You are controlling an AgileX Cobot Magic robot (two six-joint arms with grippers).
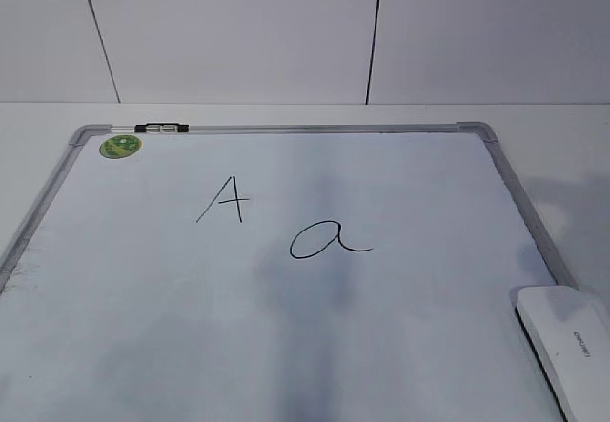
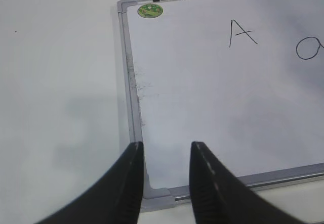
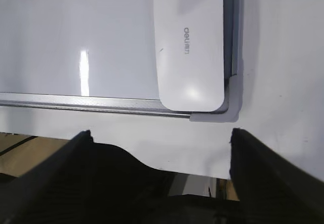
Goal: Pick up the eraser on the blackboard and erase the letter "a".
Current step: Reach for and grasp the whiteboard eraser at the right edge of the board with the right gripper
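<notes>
The blackboard [image 1: 496, 146] is a white board with a silver-grey frame lying flat on the white table. The cursive letter "a" [image 1: 327, 239] is drawn in black near its middle; part of it shows in the left wrist view [image 2: 310, 48]. The white eraser [image 1: 570, 344] lies on the board's near right corner and also shows in the right wrist view [image 3: 190, 42]. My left gripper [image 2: 166, 148] is open and empty above the board's near left corner. My right gripper [image 3: 159, 135] is wide open and empty, short of the eraser, over the table's front edge.
A capital "A" [image 1: 224, 199] is drawn left of the "a". A round green magnet [image 1: 120, 146] sits at the board's far left corner, beside a black and silver clip [image 1: 162, 129] on the frame. A white wall stands behind the table.
</notes>
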